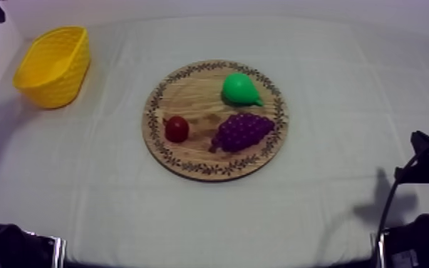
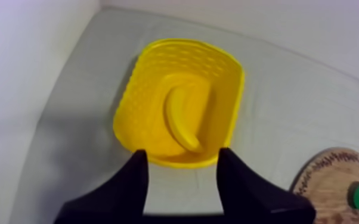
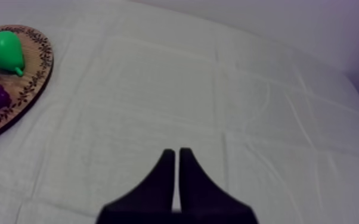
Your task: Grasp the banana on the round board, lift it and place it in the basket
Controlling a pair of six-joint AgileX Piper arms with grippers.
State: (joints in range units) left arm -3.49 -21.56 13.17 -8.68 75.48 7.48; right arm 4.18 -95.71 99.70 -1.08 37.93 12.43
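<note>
Yellow basket (image 1: 62, 80), yellow banana (image 2: 182, 117), green pear (image 1: 239, 89), purple grapes (image 1: 242, 131)

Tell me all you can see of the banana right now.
The banana is a smooth yellow toy, plastic by its look, in one curved piece that narrows toward its ends. It lies flat on the floor of the basket, well inside the woven walls, with one end pointing toward the left gripper. Only the basket touches it. The gripper is open and holds nothing, clear of the banana, high above the basket.

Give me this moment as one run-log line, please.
banana: in yellow basket; left end effector: open; right end effector: shut; wooden board: pear, grapes, small red fruit
</note>
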